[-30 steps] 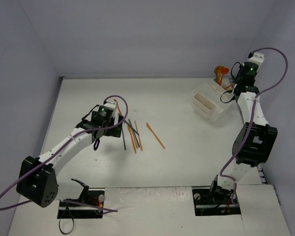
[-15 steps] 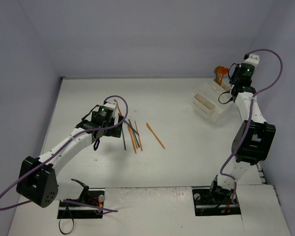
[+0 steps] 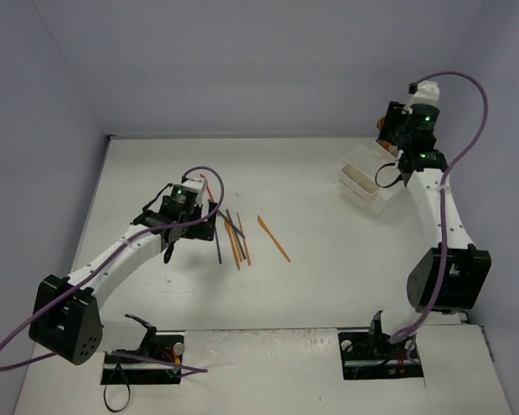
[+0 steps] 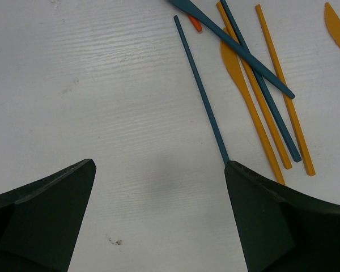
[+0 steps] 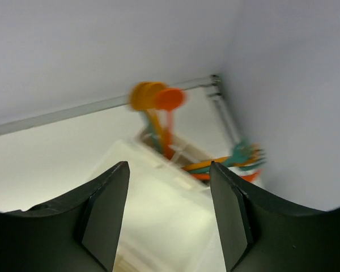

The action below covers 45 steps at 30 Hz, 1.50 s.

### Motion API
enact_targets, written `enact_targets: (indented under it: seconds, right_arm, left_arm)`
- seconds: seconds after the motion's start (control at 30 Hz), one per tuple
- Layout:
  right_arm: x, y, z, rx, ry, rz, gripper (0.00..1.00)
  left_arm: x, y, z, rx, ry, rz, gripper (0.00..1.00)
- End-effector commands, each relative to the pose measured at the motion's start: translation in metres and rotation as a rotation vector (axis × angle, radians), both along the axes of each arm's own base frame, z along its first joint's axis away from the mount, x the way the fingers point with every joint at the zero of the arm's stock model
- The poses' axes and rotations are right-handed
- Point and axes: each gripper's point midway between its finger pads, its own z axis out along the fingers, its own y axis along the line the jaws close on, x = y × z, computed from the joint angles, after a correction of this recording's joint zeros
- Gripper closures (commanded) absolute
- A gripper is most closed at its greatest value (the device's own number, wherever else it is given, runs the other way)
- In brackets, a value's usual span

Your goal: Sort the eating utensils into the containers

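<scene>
Your left gripper hangs wide open and empty, low over the white table, with only bare surface between its jaws. Just beside one finger a thin dark blue plastic handle begins and runs away from it. Next to that is the loose pile of plastic utensils. In it a dark blue knife lies across an orange knife. A second dark blue handle and a thin orange handle lie alongside. A small orange-red piece shows at the blue knife's edge; you can't tell what it is. One more orange plastic knife lies on its own to the right of the pile, apart from it.

Your right gripper is up at the far right corner, over the cluster of white translucent plastic bins. Its jaws are partly apart with nothing between them. The right wrist view is blurred. It does show orange spoons standing upright in a far bin, bowls up. Teal and orange forks lean out of a bin on the right.
</scene>
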Motion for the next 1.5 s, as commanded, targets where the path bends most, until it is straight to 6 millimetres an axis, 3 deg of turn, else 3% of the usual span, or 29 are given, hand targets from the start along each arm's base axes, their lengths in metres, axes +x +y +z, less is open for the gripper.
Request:
enact_targets:
  seconds: [0.0,0.07,0.2,0.33,0.47,0.63,0.8,0.93,1.17,1.27,1.4,1.47]
  right_arm:
    - [-0.023,0.101,-0.004,0.011,0.043,0.260,0.44]
    - [-0.039,0.150,-0.027,0.016,0.124,0.374,0.44]
    - [-0.072,0.219,-0.079,0.022,0.284,0.513,0.44]
    - [-0.102,0.272,-0.124,0.025,0.421,0.614,0.45]
    - [-0.126,0.310,-0.170,0.014,0.557,0.672,0.46]
    - [-0.139,0.333,-0.212,0.031,0.674,0.694,0.48]
    - [-0.149,0.355,-0.241,0.012,0.742,0.728,0.54]
    - [-0.157,0.363,-0.260,-0.020,0.781,0.726,0.56]
    - [-0.168,0.361,-0.284,-0.042,0.840,0.695,0.65]
    - [-0.172,0.355,-0.294,-0.067,0.869,0.673,0.76]
    - [-0.169,0.354,-0.293,-0.095,0.865,0.668,0.99]
    - [-0.166,0.355,-0.289,-0.102,0.853,0.675,1.00]
  left_arm:
    - [0.017,-0.012,0.032,-0.097,-0.097,0.016,0.03]
    - [0.018,-0.012,0.031,-0.100,-0.094,0.018,0.03]
    - [0.018,-0.011,0.031,-0.105,-0.091,0.020,0.03]
    - [0.019,-0.009,0.032,-0.105,-0.094,0.026,0.03]
    - [0.017,-0.004,0.037,-0.100,-0.111,0.038,0.03]
    - [0.011,0.006,0.043,-0.067,-0.125,0.051,0.03]
    - [0.002,0.015,0.055,-0.056,-0.148,0.064,0.03]
    - [-0.006,0.020,0.063,-0.055,-0.168,0.073,0.03]
    - [-0.015,0.026,0.058,-0.041,-0.157,0.079,0.03]
    - [-0.016,0.028,0.054,-0.031,-0.149,0.083,0.03]
    - [-0.014,0.028,0.049,-0.024,-0.143,0.086,0.03]
    - [-0.013,0.028,0.046,-0.024,-0.143,0.086,0.03]
